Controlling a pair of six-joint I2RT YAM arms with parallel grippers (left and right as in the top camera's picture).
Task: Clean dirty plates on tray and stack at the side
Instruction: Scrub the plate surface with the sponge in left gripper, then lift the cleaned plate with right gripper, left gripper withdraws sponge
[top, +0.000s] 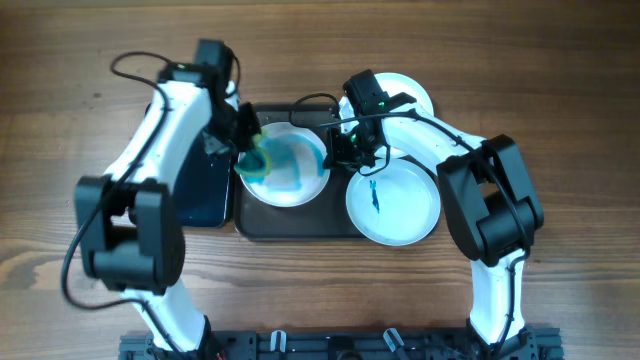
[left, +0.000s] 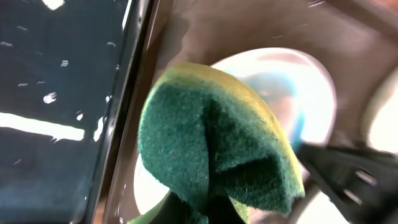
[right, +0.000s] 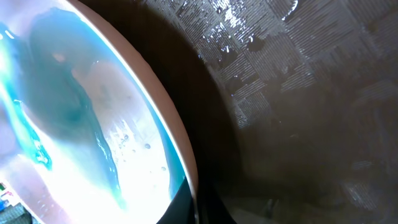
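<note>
A white plate (top: 290, 180) smeared with blue lies on the left of the dark tray (top: 300, 222). My left gripper (top: 248, 150) is shut on a green and yellow sponge (top: 257, 160), which is held above the plate's left part. In the left wrist view the sponge (left: 217, 149) fills the middle, with the plate (left: 298, 93) behind it. My right gripper (top: 340, 152) is shut on this plate's right rim (right: 186, 168), with the tray's textured bottom (right: 298, 93) beside it. A second plate (top: 400, 205) with a blue streak sits at the tray's right end. A third plate (top: 410, 92) lies at the back right.
A smaller glossy black tray (top: 205, 185) stands just left of the dark tray, under my left arm; it also shows in the left wrist view (left: 56, 93). Bare wooden table (top: 560, 120) surrounds the trays.
</note>
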